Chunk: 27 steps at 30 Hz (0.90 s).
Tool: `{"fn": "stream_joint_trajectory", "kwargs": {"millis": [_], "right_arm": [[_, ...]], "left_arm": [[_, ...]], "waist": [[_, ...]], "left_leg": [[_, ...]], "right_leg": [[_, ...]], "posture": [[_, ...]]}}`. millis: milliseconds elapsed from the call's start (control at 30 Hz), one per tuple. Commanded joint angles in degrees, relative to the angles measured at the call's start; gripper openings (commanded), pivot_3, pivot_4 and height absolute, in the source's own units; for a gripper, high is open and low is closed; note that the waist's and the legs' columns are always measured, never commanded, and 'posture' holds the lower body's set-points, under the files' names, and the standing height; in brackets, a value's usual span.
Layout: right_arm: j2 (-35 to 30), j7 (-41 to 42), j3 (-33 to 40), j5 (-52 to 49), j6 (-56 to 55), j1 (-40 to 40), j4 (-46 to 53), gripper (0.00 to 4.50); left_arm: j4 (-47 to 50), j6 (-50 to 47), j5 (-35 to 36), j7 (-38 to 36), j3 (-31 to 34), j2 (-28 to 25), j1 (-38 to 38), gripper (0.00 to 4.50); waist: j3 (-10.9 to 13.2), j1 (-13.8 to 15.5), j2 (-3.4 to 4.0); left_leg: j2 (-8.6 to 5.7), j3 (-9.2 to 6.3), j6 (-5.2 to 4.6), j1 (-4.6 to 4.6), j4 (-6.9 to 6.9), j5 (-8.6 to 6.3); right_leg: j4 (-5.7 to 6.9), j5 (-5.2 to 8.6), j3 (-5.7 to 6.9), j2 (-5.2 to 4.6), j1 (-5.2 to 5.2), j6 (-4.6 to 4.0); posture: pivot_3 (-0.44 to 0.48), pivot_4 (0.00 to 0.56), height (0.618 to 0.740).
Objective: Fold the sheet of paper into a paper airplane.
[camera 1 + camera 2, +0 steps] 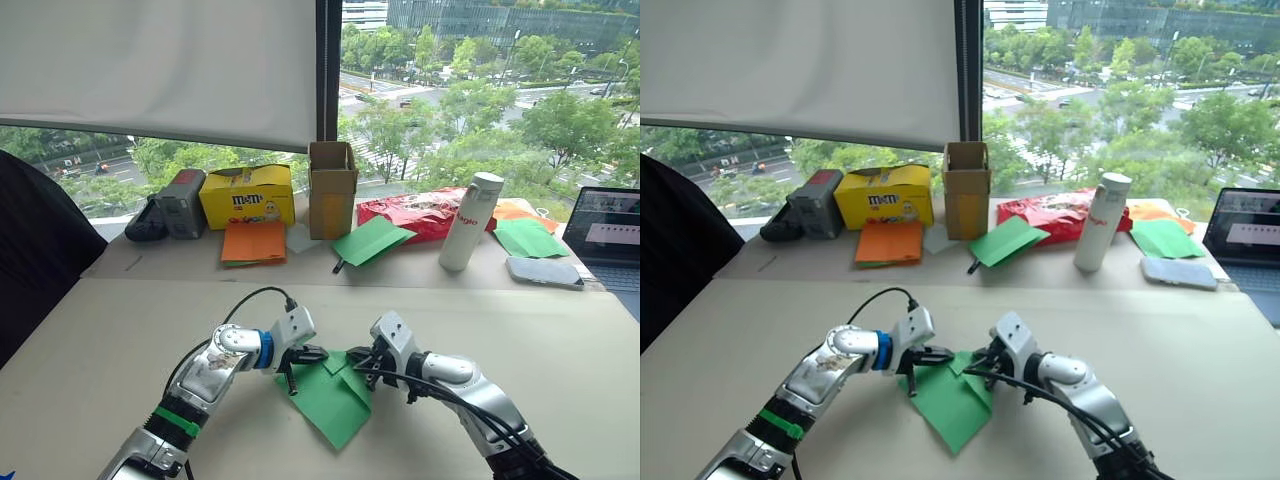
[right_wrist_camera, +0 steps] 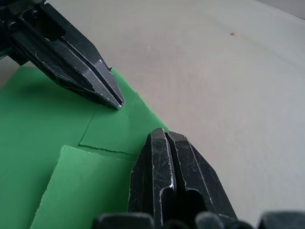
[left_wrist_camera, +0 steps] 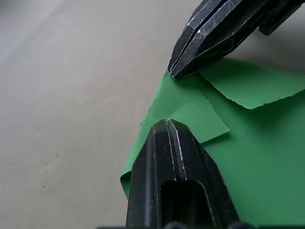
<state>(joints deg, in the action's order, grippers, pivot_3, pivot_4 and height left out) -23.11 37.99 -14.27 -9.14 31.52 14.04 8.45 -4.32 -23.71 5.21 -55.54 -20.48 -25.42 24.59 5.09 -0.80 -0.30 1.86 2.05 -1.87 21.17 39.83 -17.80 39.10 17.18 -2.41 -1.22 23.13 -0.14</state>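
Two grippers meet at the far edge of the sheet of paper (image 1: 335,400), lying on the tabletop (image 1: 560,340) at six o'clock. Left gripper (image 3: 167,125) and right gripper (image 2: 164,136) both have jaws closed, tips pressing small folded corner flaps.

Surface: wide beige matte table (image 1: 90,340), with a seam across it.
Window: large glass pane (image 1: 480,90) behind, showing green trees and streets.
Blind: white roller shade (image 1: 160,65), half lowered.
Light: soft daylight.
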Motion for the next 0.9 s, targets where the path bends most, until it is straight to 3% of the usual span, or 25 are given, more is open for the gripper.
{"fn": "stream_joint_trajectory", "kwargs": {"millis": [33,367,900], "right_arm": [[1.09,-0.83,0.03,0.31,-0.48,1.87,0.54,0.00],[3.52,-2.03,-3.01,3.22,-1.85,3.17,-3.07,0.00],[-0.53,-1.57,1.94,2.31,-0.81,0.98,-0.14,0.00]], "left_arm": [[-0.62,1.19,-3.26,0.99,-1.64,-1.31,-0.34,0.01],[-0.84,1.73,-2.87,2.14,-0.29,-1.20,-0.35,0.01],[-4.35,4.55,-3.05,1.28,-0.17,-1.93,1.53,0.01]], "waist": [[0.00,-0.01,-0.01],[-0.04,0.05,0.06],[-0.03,0.02,0.04]], "left_leg": [[0.00,0.00,0.00,0.00,0.01,0.00],[-0.01,0.01,0.00,-0.01,0.00,0.00],[-0.01,0.01,0.00,0.00,0.00,0.00]], "right_leg": [[0.00,0.00,0.00,0.00,0.00,0.00],[0.00,0.00,0.01,0.00,-0.01,0.00],[0.00,0.03,0.00,0.01,-0.02,0.06]], "posture": [[0.000,0.150,0.656],[0.000,0.150,0.656],[0.000,0.150,0.656]]}}
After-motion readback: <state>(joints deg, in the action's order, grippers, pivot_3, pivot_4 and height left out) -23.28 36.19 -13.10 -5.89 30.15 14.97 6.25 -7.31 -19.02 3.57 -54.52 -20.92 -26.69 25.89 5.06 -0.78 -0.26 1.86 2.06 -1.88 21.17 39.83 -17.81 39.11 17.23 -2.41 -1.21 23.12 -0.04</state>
